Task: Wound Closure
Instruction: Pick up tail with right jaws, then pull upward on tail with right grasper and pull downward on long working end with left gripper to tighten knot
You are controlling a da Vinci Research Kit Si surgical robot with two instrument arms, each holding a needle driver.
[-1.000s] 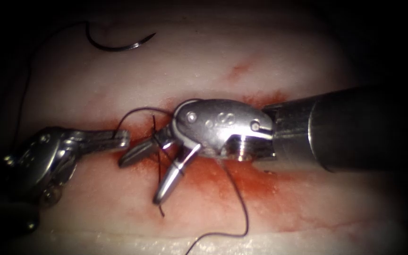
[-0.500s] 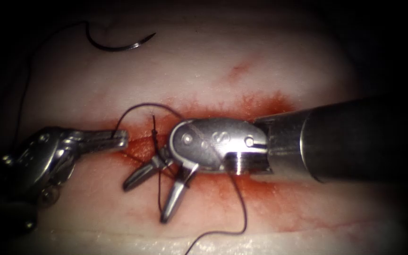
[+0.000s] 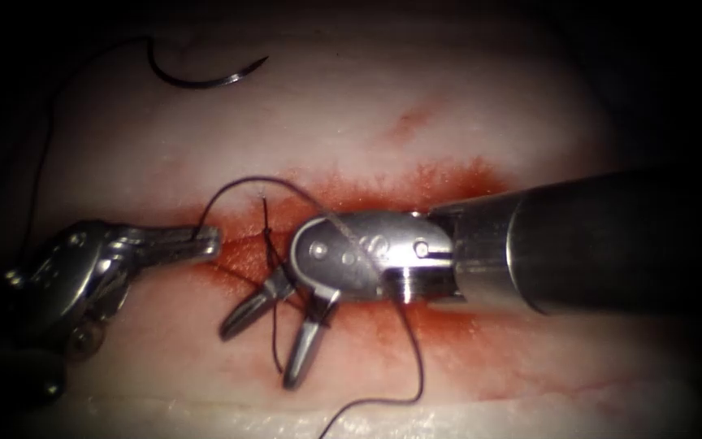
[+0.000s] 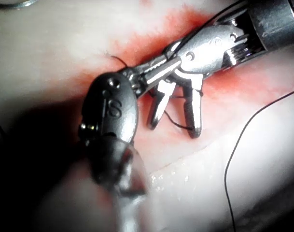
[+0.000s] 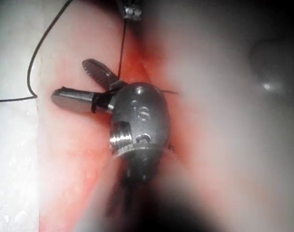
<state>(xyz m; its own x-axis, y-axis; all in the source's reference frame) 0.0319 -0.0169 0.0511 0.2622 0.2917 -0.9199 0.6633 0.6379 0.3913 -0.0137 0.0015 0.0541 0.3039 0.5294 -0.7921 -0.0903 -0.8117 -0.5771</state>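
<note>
Needle [image 3: 205, 77] lies far off at the top left of the endoscope view, flat on the tissue [image 3: 465, 106], not stuck in it, and no tool holds it. Its curve sags down in the middle and its point faces right. Thread [image 3: 42, 154] trails from its left end down the dark left side.

Next comes the left tool [image 3: 205, 241]. Its jaws are pressed together and pinch the thread beside the cut [image 3: 241, 244]. From that pinch the thread arcs up and over to the right.

Then the right tool [image 3: 274, 337], which comes in from the right. Its jaws are spread wide and point down and left, and they hold nothing. A short dark thread end [image 3: 274, 337] hangs between the two jaws, with its long line running up and down. So the right tool is the nearer one to that end, and it sits just below the stitch at the cut.

Red fluid [image 3: 416, 183] spreads along the cut. The knot itself is too small to make out. The right tool's body hides the cut behind it.
</note>
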